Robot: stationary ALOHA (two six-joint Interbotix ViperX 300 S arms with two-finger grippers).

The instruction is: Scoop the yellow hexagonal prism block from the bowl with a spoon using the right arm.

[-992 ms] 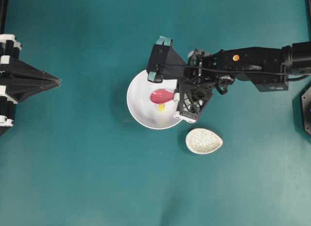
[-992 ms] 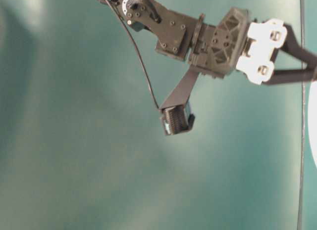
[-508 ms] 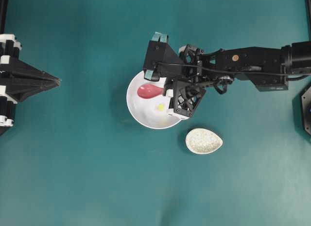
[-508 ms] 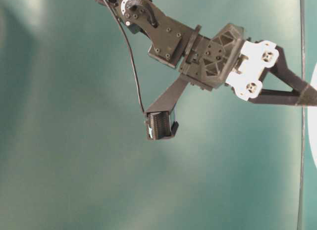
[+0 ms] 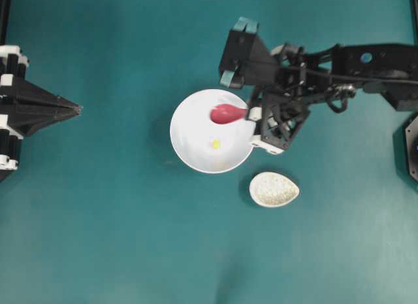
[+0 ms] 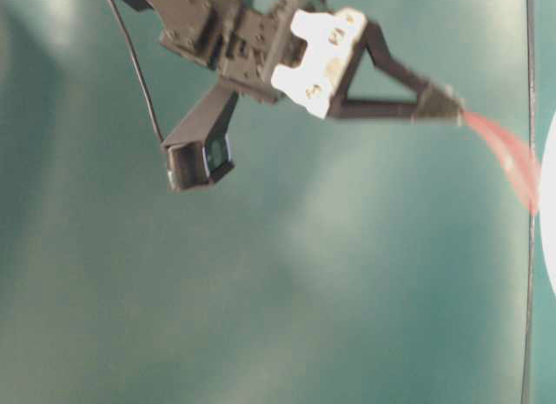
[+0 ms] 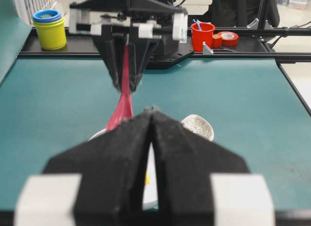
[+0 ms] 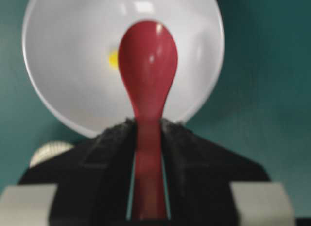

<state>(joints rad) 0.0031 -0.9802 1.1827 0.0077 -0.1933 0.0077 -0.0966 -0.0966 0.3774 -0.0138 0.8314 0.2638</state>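
You had even, bright light overhead — soft shadows only. The spoon [image 8: 147, 65] and bowl [image 8: 63, 51] blurred in your right wrist view, glare spots on both.

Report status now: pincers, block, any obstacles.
Right pincer shut on pink-red glossy spoon. Left pincer shut, empty. Tiny yellow block in white bowl, unscooped. Nothing blocking.

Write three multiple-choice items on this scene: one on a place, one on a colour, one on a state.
1. Where is the yellow hexagonal prism block?
A. in the spoon
B. in the bowl
C. on the spoon rest

2. What colour is the spoon?
A. pink-red
B. blue
C. white

3. What is the right gripper doing?
A. hanging open
B. shut on nothing
C. gripping the spoon's handle

Key: B, the block lies on the white bowl floor, apart from the scoop; A, its scoop is glossy pink-red; C, the handle sits clamped between the fingers.
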